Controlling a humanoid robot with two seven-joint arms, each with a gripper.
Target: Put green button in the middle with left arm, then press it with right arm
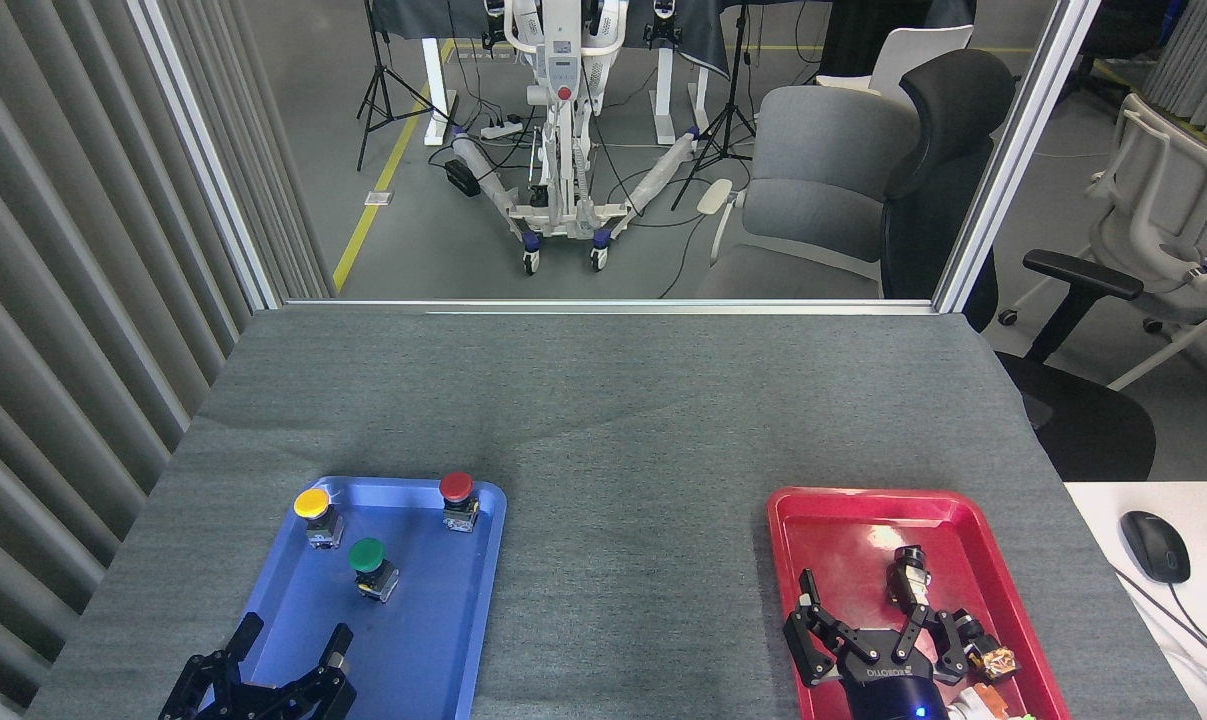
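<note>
while open, left arm [289, 640] nears green button [368, 557].

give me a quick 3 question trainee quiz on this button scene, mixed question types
1. True or false: the green button lies in the blue tray.
2. Which capped button sits farthest left in that tray? A) red B) yellow C) green
3. Fill in: the right gripper hovers over the ___ tray, fingers spread.

Key: 1 true. 2 B, the yellow button; the red button is farthest right. 3 red.
</note>
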